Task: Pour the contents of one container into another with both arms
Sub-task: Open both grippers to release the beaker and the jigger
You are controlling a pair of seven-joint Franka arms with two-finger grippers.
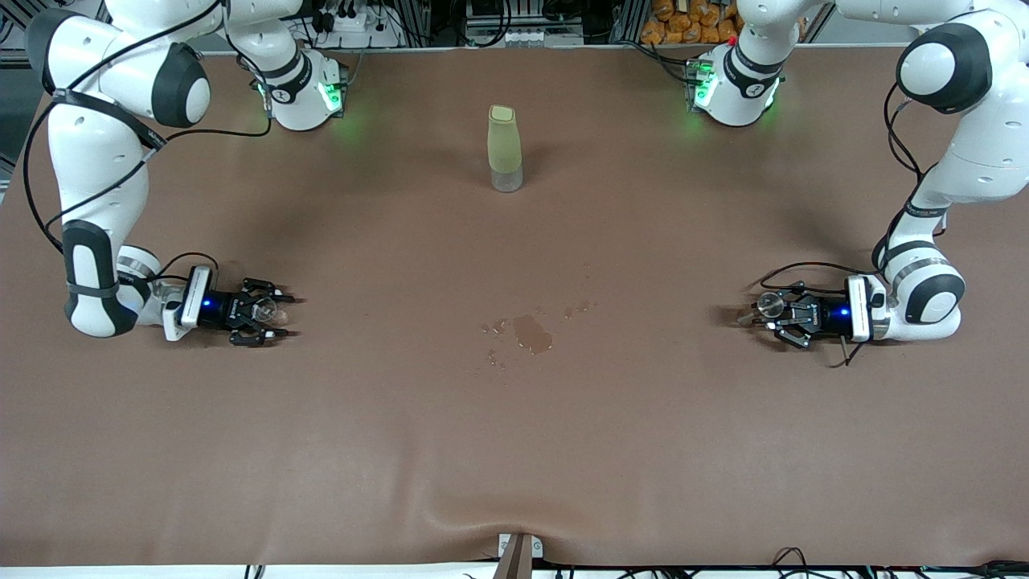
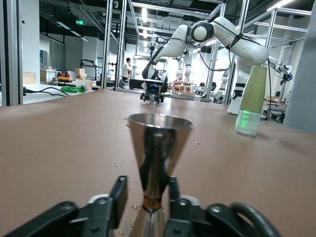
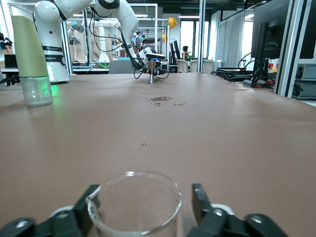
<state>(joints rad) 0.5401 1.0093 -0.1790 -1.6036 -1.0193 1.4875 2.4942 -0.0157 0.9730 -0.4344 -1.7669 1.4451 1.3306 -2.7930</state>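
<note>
A steel jigger (image 2: 159,143) stands upright on the brown table between the fingers of my left gripper (image 2: 146,190), at the left arm's end (image 1: 770,303). One finger (image 2: 120,197) stands clear of its waist, so this gripper (image 1: 756,312) is open. A clear glass beaker (image 3: 136,202) stands between the fingers of my right gripper (image 3: 143,195), at the right arm's end (image 1: 264,310). A gap shows between the beaker and one finger (image 3: 199,197), so that gripper (image 1: 281,316) is open too.
A tall pale-green bottle (image 1: 505,149) with a clear base stands mid-table, nearer the robots' bases. A brown puddle (image 1: 532,332) with scattered drops lies on the table (image 1: 514,450) between the two grippers.
</note>
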